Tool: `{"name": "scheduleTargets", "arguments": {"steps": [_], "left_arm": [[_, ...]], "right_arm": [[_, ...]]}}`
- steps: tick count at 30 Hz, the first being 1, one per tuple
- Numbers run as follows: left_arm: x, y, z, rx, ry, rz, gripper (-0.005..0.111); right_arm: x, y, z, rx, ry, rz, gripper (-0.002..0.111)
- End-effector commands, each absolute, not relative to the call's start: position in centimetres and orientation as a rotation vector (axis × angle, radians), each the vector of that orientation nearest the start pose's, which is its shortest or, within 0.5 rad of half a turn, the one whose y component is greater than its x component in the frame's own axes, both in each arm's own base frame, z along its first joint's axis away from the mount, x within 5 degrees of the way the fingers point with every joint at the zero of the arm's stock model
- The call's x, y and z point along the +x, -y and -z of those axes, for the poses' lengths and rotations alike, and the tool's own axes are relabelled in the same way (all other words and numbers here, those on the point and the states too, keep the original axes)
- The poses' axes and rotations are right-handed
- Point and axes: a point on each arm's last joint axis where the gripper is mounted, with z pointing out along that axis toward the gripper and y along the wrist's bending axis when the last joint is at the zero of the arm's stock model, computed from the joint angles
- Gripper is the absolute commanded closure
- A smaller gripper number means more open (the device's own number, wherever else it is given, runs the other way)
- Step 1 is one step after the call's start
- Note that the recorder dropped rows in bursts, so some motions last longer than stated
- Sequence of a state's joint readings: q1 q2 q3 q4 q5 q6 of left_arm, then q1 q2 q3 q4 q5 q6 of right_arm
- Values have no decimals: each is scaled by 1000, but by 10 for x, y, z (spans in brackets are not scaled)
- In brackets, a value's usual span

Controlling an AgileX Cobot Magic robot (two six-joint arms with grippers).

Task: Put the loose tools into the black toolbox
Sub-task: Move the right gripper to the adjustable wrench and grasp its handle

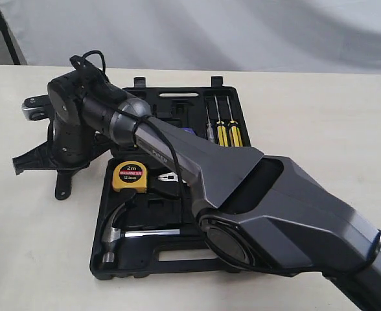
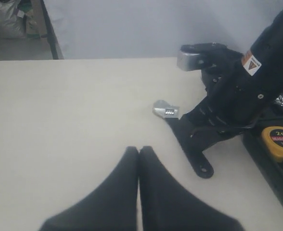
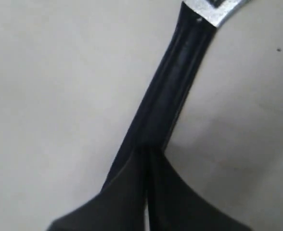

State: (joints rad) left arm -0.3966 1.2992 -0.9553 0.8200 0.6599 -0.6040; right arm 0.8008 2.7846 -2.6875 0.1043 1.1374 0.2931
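Since the right gripper [image 3: 147,148] has its fingers clenched tip to tip with no gap, right at the wrench [image 3: 182,67] handle, a true hold looks doubtful. The wrench lies flat on the table [image 1: 320,116], just left of the open toolbox [image 1: 145,269].

Risk: if the fingers met above or beside the handle rather than round it, a lift would leave the wrench behind or nudge it further left. If only an edge is pinched, the wrench may swing and drop short of the box, or land on the hammer [image 1: 115,227] seated in the near-left recess.

Left gripper [image 2: 139,150]: fingers pressed together, empty, over bare table.

Hard to make out: whether the handle is caught at all. The right wrist view is close and blurred, and in the exterior view the arm hides the contact. The arm also covers much of the box interior. Tape measure seen.
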Motion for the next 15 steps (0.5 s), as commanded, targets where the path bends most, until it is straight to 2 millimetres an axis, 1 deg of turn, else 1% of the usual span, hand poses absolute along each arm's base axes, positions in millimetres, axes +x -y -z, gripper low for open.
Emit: {"name": "scheduleTargets", "arguments": {"steps": [1,4,6,8,11,12,13,14,15], "left_arm": [[263,66,-307,306,-2223,-348,105],[263,66,-307,306,-2223,-348,105],[263,66,-307,306,-2223,-348,105],[263,66,-307,306,-2223,-348,105],[263,66,-307,306,-2223,-348,105],[263,66,-307,306,-2223,-348,105],[263,66,-307,306,-2223,-348,105],[263,66,-307,306,-2223,-348,105],[263,66,-307,306,-2223,-348,105]], "right_arm": [[361,-427,-106,-752,-2868,-564,109],[359,-428,-113,-759,-2851,-565,109],[360,-428,-124,-758,-2829,-569,109],[360,-427,-138,-768,-2791,-545,109],[362,-423,-165,-822,-2700,-491,108],[362,-423,-174,-848,-2673,-493,107],[361,-422,-180,-876,-2650,-496,103],[360,-423,-183,-917,-2626,-493,98],[357,-426,-183,-989,-2594,-483,91]]}}
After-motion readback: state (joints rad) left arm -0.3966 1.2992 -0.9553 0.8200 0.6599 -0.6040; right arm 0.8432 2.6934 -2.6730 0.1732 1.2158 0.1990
